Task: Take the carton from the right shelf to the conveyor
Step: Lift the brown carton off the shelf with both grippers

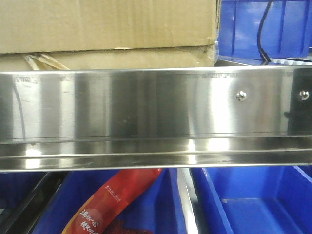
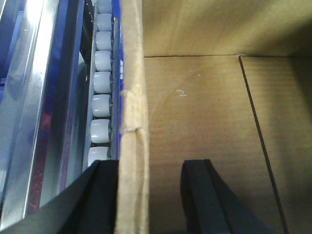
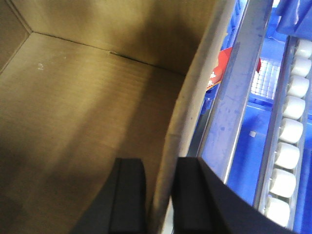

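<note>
**Lifting an open carton by its thin side walls: risks on record**

Item: carton, plain brown and open-topped. It stands on the upper level of the right shelf, just behind the front rail and toward the rail's left end. A blue bin stands farther back on the right. Lower bins sit under the rail, one of them holding a red packet. The conveyor appears in no view.

Left tool: straddles the carton's left wall. The outer finger is against the cardboard and the inner finger stands clear of it, so the tool is parted and not yet clamped. White rollers run just outside this wall.

Right tool: straddles the right wall with both fingers pressed close to it, and appears pinched onto the cardboard.

Risks, as judged:
- Uneven hold. If a lift begins while only the right side is clamped, the carton would likely tilt or swing on that one wall.
- Wall failure. Each grip bears on a single wall near its top edge, so the cardboard may bow, crease or tear under the box's own weight.
- Snagging. The base sits behind the front rail. Drawing the box forward without enough lift could catch its bottom edge on the rail and pull it out of the fingers.
- Side contact — the rollers leave little room for the outer fingers, and a sideways drift could jam one.
</note>
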Action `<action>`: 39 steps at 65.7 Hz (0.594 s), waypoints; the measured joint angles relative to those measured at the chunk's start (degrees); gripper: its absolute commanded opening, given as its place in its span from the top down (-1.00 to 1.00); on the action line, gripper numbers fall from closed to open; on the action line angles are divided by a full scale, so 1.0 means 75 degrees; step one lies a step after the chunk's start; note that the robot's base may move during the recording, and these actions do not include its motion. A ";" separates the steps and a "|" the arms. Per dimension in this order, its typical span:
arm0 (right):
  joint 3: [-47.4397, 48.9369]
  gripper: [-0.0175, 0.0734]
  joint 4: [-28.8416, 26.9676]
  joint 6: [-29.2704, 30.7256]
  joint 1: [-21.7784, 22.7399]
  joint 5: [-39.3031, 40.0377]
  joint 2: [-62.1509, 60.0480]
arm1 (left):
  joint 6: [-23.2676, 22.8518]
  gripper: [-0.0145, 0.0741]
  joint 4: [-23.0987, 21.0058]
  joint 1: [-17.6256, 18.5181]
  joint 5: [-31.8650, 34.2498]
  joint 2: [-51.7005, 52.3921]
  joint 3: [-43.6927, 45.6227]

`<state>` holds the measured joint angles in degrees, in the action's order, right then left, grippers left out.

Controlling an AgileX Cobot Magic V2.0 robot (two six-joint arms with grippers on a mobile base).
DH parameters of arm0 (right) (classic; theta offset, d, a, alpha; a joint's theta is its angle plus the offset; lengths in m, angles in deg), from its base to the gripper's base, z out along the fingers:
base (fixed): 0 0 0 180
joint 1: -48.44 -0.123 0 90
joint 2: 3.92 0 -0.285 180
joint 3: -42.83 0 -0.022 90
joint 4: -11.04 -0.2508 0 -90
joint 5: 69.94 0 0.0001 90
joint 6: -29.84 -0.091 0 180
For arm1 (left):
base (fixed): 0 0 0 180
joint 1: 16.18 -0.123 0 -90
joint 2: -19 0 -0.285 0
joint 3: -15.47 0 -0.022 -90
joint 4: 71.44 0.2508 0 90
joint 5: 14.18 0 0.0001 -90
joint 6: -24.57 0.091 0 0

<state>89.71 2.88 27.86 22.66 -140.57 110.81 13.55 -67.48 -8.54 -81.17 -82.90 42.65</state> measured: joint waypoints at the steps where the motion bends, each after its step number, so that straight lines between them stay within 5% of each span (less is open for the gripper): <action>1: 0.0000 0.76 0.0000 0.0000 0.0000 0.0000 0.0000 | 0.0000 0.70 0.0000 0.0000 0.0000 0.0014 0.0000; 24: 0.0000 0.76 -0.0070 -0.0017 -0.0002 -0.0098 -0.0761 | -0.0075 0.70 -0.0144 0.0014 -0.0248 0.0995 0.0000; 39: -0.0513 0.76 -0.0086 -0.0017 -0.0018 -0.0098 -0.2239 | -0.0234 0.70 -0.0099 0.0648 -0.0340 0.2103 -0.0078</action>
<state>85.86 2.24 27.74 22.53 -141.31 94.02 11.80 -68.23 -3.68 -83.72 -67.13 42.07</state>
